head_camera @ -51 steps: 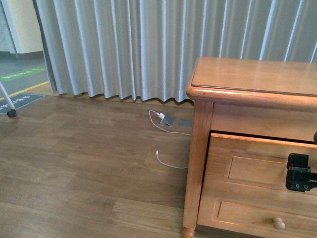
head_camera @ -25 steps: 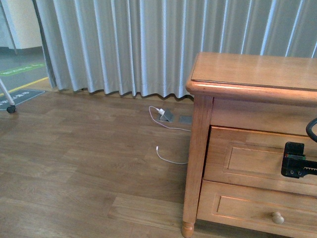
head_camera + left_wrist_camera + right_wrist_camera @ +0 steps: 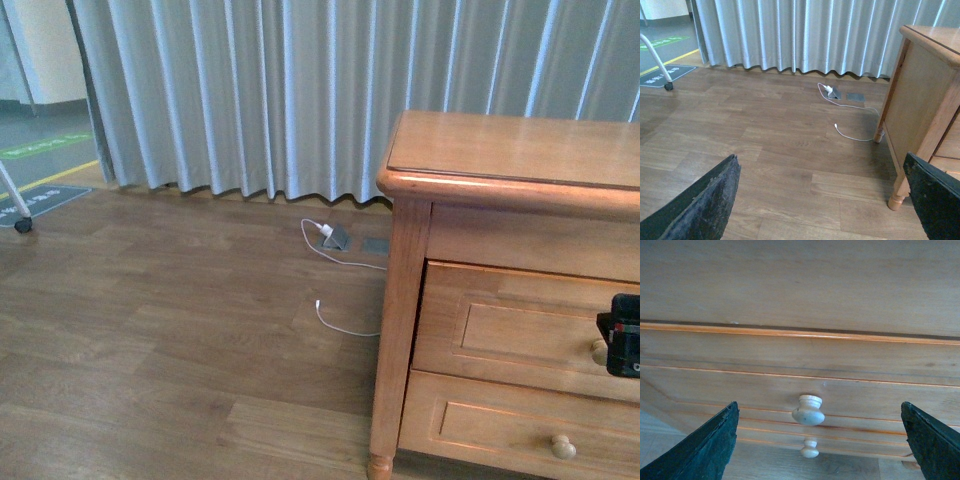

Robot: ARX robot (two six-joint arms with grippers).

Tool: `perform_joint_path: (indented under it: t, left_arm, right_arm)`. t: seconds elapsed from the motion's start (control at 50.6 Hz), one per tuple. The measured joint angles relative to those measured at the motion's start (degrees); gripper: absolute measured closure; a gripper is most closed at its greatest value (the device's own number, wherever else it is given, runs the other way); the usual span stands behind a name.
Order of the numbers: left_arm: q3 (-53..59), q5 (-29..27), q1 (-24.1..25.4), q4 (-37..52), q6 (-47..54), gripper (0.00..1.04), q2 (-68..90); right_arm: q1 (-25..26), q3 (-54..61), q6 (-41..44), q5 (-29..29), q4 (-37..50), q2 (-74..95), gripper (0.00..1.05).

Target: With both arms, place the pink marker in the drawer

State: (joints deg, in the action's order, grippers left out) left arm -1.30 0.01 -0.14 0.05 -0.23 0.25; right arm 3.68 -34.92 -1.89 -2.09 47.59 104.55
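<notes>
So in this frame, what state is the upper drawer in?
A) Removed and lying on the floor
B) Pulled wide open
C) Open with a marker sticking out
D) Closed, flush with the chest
D: the drawer front sits flush, its knob facing the open right pincer.

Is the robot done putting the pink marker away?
Looks nearly done. The top drawer is shut, and the pink marker shows in no view, so I can't tell if it is inside. The right gripper is open, facing the knob, holding nothing. The left gripper is open and empty too.
</notes>
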Motion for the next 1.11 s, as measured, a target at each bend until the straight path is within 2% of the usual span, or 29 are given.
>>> perform_joint_path:
  t: [0.455,0.711,0.87,1.107]
  left_arm:
    - [0.0,0.0,0.0,0.0,0.0,0.06,0.0]
    - [0.0,0.0,0.0,0.0,0.0,0.06,0.0]
    - [0.0,0.0,0.0,0.0,0.0,0.06,0.0]
    - [0.0,0.0,0.0,0.0,0.0,0.06,0.0]
  right_arm:
    - [8.4,14.9,2.7,-8.7,-27.6,-39.6,0.08]
    - [19.9,17.6,4.1,-20.0,-46.8,-64.1,0.08]
    - [25.4,17.6,5.8,-22.6,-51.6,-69.1,0.08]
    - [25.8,17.6,6.4,-22.5,-51.7,-69.3,0.08]
